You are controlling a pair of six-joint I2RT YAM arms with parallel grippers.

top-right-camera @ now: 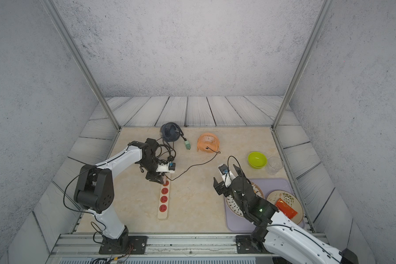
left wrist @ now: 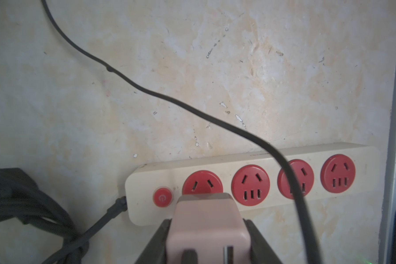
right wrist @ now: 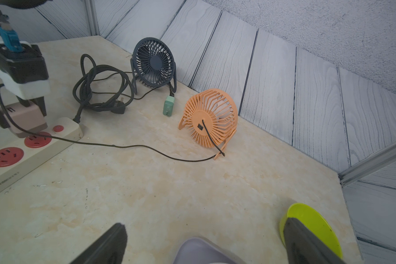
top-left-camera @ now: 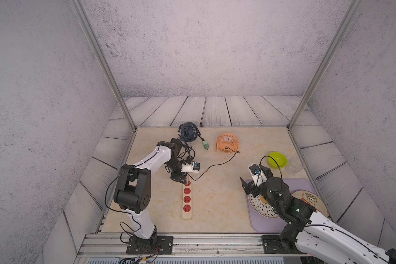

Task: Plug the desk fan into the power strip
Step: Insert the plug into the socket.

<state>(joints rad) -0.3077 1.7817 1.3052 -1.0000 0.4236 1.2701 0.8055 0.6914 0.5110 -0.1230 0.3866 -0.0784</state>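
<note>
Mid-insertion, by the look of it. Held over the long cream-beige power strip (top-left-camera: 187, 205) with 4 round red sockets, lying lengthwise just left of centre in both top views: a pale pink boxy plug adapter (left wrist: 204, 217), pinched on 2 opposite sides by the black fingers (left wrist: 157, 240) of the left gripper (top-left-camera: 184, 180). In the left wrist view, at the bottom centre of the frame, covering the lower half of the 1st socket (left wrist: 202, 182), right beside the small red button (left wrist: 162, 197) (seated, merely touching or hanging just above: cannot tell from here). Trailing from the adapter up and right across the beige marbled tabletop (top-left-camera: 215, 205) to the orange slatted plastic desk fan (top-left-camera: 227, 142) in the upper middle: a thin black cable (top-left-camera: 215, 165). Parked at the lower right above a lilac mat (top-left-camera: 261, 226), well apart from the strip: the right gripper (right wrist: 204, 226), fingers (right wrist: 114, 244) spread wide, holding nothing. Next, probably: line the pins up with the slots, press straight down until flush, then let go without dragging the cable. Worth watching for a light strip sliding or tilting under an off-centre push; a steadying press from the idle arm as an option.
</note>
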